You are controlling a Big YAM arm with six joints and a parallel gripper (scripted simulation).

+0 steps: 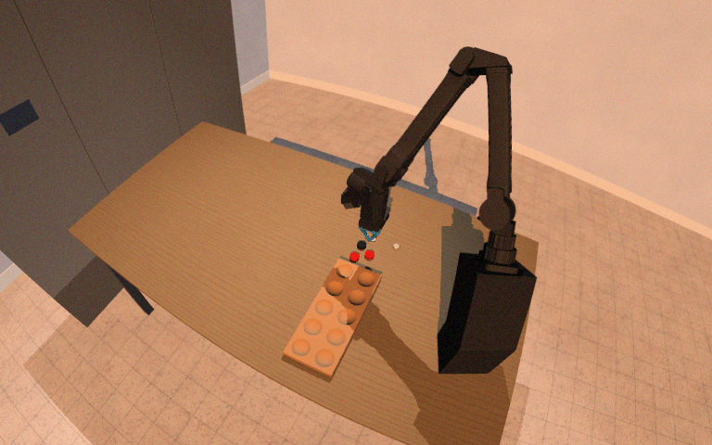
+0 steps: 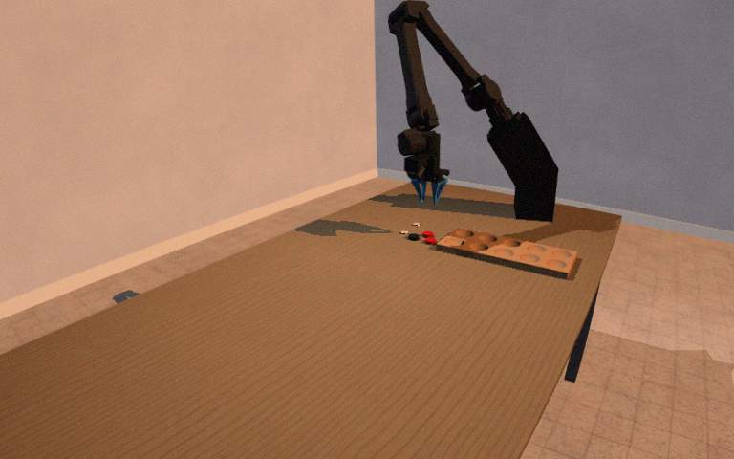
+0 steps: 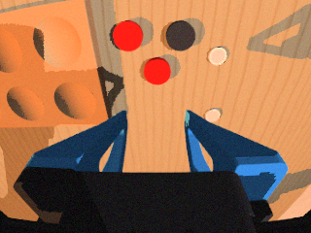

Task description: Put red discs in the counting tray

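The pincer [image 3: 155, 119] hangs above the bench [image 1: 209, 220], its blue fingers half-parted with only bare wood showing between them — it grips nothing. The wrist view shows this gap plainly; from the top view the arm's own wrist covers most of the pincer [image 1: 369, 235], and from the exterior view the pincer [image 2: 428, 193] shows as two blue tips pointing down, well clear of the bench surface.

The counting tray [image 1: 310, 346] lies flat on the bench, its near end just beside the loose discs. The top view shows its two rows of pockets; none holds a red disc, though one end pocket [image 1: 345, 271] looks paler than the rest, and whether a pale disc sits in it I cannot tell. The wrist view catches only one corner of the tray [image 3: 72, 14].

Two red discs lie on the bench just off the tray's end: one red disc [image 3: 127, 35] nearer the tray, the other red disc [image 3: 157, 70] closer to the pincer. A black disc [image 3: 181, 34] sits beside them. Two small pale discs — one pale disc [image 3: 218, 56] and another pale disc [image 3: 213, 115] — lie farther out; the top view shows one pale disc [image 1: 396, 245] clearly, the second being mostly hidden under the pincer.
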